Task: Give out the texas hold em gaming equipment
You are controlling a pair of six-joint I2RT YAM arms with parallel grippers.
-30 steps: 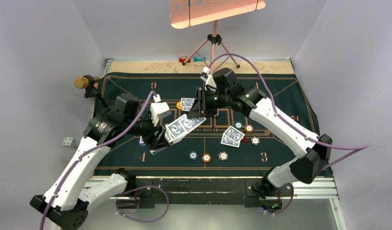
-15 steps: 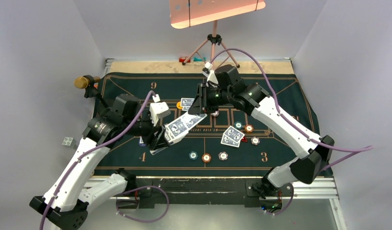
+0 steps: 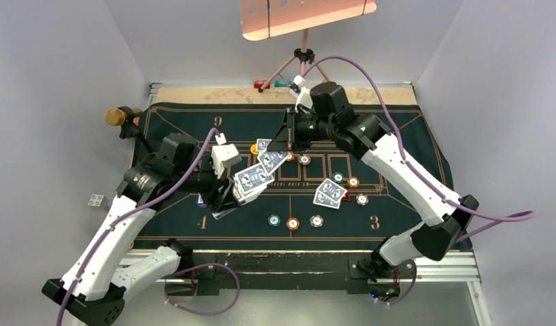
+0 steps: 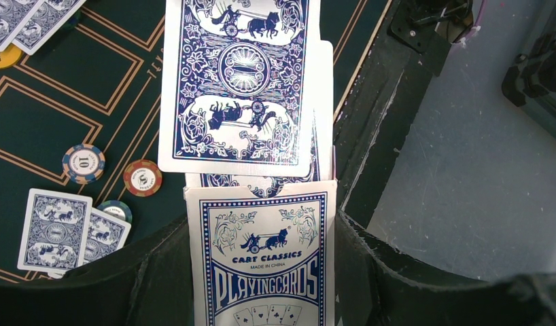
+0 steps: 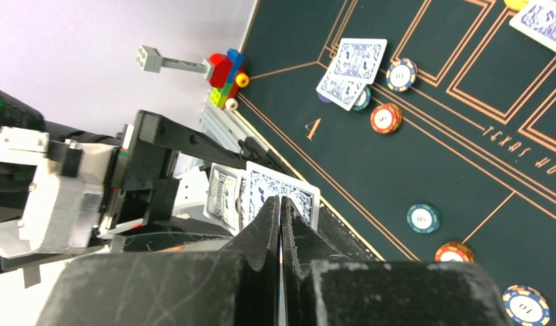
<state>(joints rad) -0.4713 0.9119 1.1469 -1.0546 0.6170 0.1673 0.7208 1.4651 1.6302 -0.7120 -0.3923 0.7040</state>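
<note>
**A:** Where is the deck, and which way does it lie?

**B:** The left gripper (image 4: 262, 221) is clamped on the card box (image 4: 262, 278), held over the mat (image 3: 397, 142) left of centre. The box's long axis runs straight out along the fingers, toward the middle of the table. Loose cards (image 4: 238, 81) stick out of its far end lengthwise, backs up.

**A:** And the other arm?

**B:** The right gripper (image 5: 281, 204) has its jaws pinched tight on one card (image 3: 273, 160) at the far end of that fan. The card sits slantwise from above. I cannot tell whether it touches the rest.

**A:** The table?

**B:** Dark green felt with gold lines and the numbers 9, 4 and 3. Three chips (image 3: 292, 222) sit in a row near the front. Two face-down cards (image 3: 329, 193) lie right of centre. The walls are pale, a tripod (image 3: 302, 61) stands at the far edge, and toy bricks (image 5: 224, 75) sit just off the mat.

**A:** Anything unclear?

**B:** The pinched card is edge-on to its wrist camera, a thin line only. The box's near end is cut off by the frame. Another pair of cards (image 5: 351, 71) by the 4 is mostly under the left arm from above.
</note>
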